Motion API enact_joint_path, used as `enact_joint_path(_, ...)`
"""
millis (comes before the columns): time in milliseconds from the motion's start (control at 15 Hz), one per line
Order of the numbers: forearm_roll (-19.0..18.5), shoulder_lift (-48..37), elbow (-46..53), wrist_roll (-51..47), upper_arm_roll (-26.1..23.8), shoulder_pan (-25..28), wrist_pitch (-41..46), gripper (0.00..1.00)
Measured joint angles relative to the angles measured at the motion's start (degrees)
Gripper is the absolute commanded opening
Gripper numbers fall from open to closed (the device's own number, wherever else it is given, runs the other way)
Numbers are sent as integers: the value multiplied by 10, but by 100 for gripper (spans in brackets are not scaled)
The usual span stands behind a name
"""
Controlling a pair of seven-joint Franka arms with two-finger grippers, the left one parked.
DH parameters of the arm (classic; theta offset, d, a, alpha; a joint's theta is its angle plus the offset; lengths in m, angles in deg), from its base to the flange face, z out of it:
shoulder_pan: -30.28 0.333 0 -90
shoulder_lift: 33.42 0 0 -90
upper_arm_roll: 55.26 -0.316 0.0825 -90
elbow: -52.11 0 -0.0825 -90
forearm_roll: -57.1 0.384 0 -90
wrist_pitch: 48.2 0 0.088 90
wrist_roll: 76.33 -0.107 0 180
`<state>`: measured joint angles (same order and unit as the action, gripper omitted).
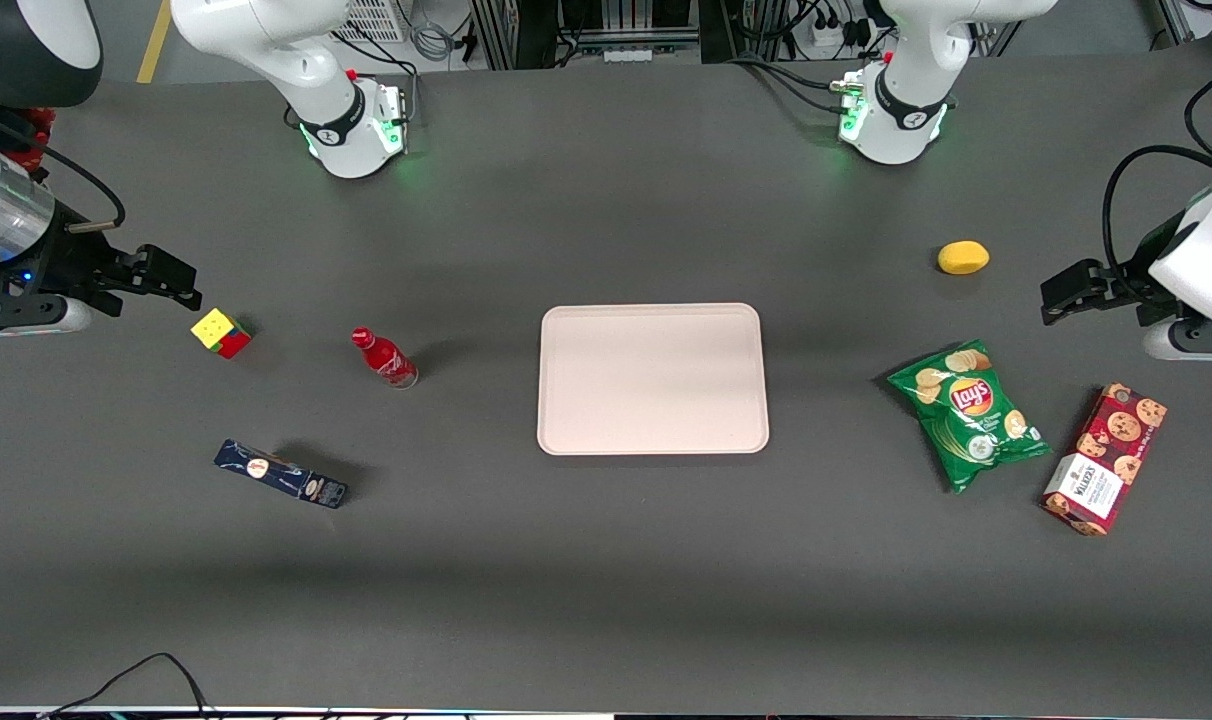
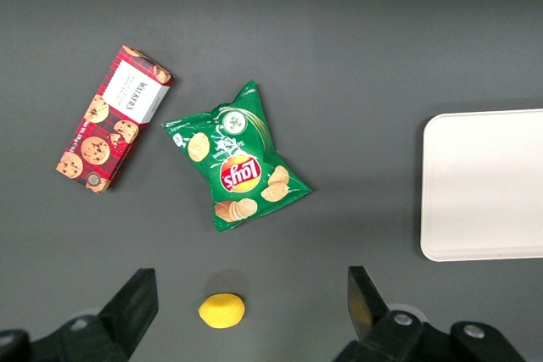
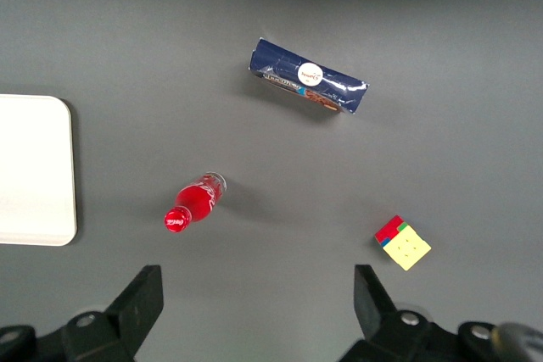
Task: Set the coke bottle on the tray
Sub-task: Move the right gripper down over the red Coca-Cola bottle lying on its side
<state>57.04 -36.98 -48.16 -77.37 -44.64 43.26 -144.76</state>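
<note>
Red and slim, the small capped coke bottle (image 1: 384,358) stands upright on the dark grey table (image 1: 606,560), between the large flat pinkish-beige plastic tray (image 1: 652,379) and the multicoloured puzzle cube (image 1: 220,332), apart from both. My black two-finger gripper (image 1: 171,277) hangs at the working arm's end of the table, fingers spread wide and empty, well apart from the bottle. I judge the reach is the step now: I would come down over the bottle (image 3: 193,203), straddle its body below the cap, and close gently so it does not tip. The dark blue oblong box (image 1: 280,474) lies nearer the front camera, clear of my path.
</note>
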Motion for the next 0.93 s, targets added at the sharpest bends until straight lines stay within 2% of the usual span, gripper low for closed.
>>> enact_joint_path(667, 1, 7, 1, 0, -5, 2, 2, 100)
enact_joint_path(933, 6, 18, -49, -17, -36, 8, -44, 100)
